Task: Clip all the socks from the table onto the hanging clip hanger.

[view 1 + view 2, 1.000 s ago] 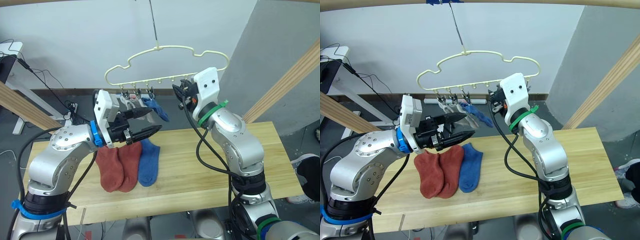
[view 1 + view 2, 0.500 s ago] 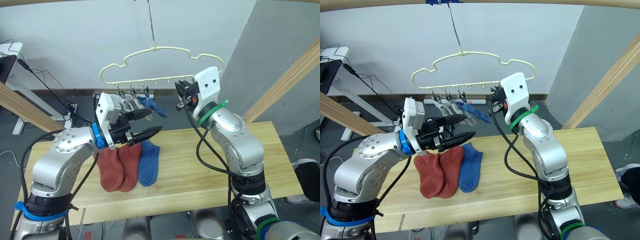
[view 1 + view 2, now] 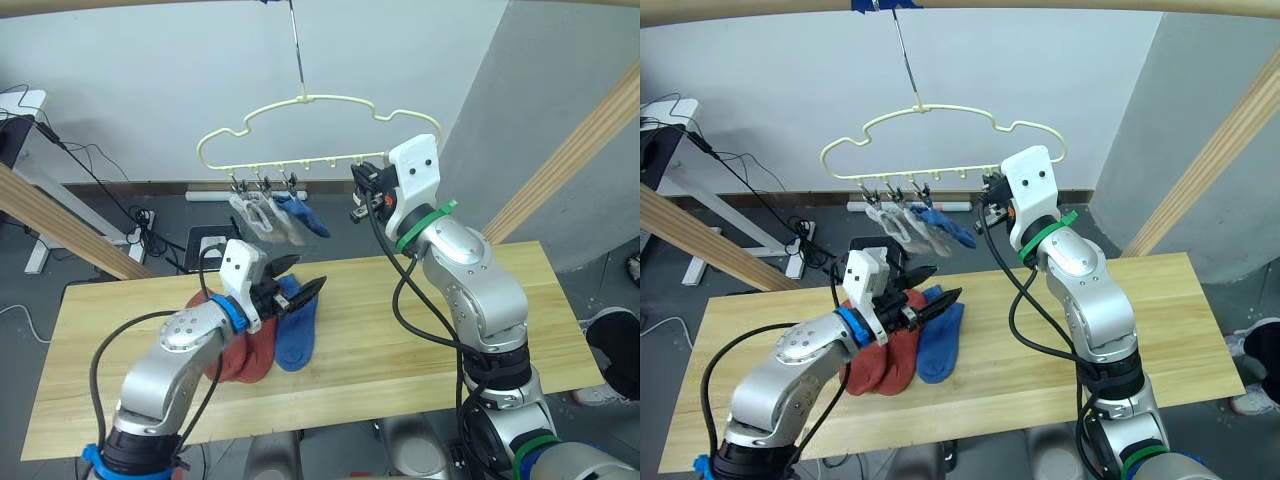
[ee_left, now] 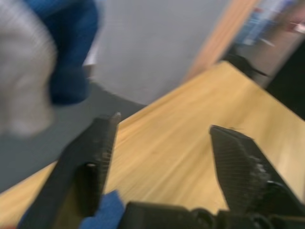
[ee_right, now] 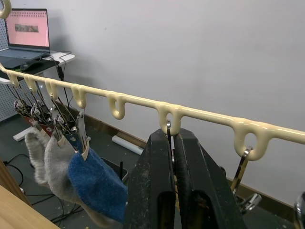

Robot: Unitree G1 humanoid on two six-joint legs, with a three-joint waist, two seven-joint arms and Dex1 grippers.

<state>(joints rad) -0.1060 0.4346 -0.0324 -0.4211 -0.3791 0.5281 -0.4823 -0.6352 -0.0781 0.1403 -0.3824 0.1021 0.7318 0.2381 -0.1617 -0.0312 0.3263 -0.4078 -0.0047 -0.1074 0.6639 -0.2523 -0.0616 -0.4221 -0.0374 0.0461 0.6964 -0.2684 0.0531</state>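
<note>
White wall and grey floor sit behind a long pale wood surface (image 3: 400, 340); slanted wooden posts (image 3: 570, 150) stand at both sides.

Hanger (image 3: 320, 130) hangs by its long metal hook from a rail w/ blue tape up top, above the far edge of the surface. At its left end, three socks are clipped side by side: two grey socks (image 3: 255, 212) and a hung blue sock (image 3: 305, 215) on the right of them, seen in the right wrist view too (image 5: 95, 183).

On the surface, left of centre, lie the remaining socks: two red socks (image 3: 885, 360), partly covered by the left arm, and a flat blue sock (image 3: 938, 340) touching them at their 3 o'clock.

Left tool (image 3: 296, 290) hovers low over the near socks, pointing toward 3 o'clock, black fingers (image 4: 93, 157) spread wide apart w/ nothing between them; left wrist view shows wood grain past the gap and a bit of blue fabric by one finger.

Right tool (image 5: 172, 157) is raised at the hanger's lower bar, right of centre, at approx 3 o'clock from the hung socks. Its two fingers are pressed together round a clip (image 5: 168, 130) under the bar, just where a loop of the cream wire dips. An empty clip (image 5: 242, 164) hangs from the next loop, just beside.
</note>
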